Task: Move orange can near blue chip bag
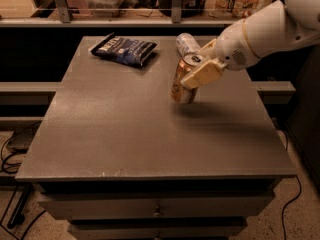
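Observation:
The orange can [181,84] is held slightly tilted just above the grey table [125,134], right of centre. My gripper [199,66] is shut on the orange can near its top, with a tan finger across the can's front. The blue chip bag [125,49] lies flat at the back left of the table, well apart from the can. The white arm reaches in from the upper right.
A clear plastic bottle [186,43] lies on its side at the back, just behind the can and partly hidden by the gripper. A shelf with packages runs behind the table. Drawers are below the front edge, and cables lie on the floor at left.

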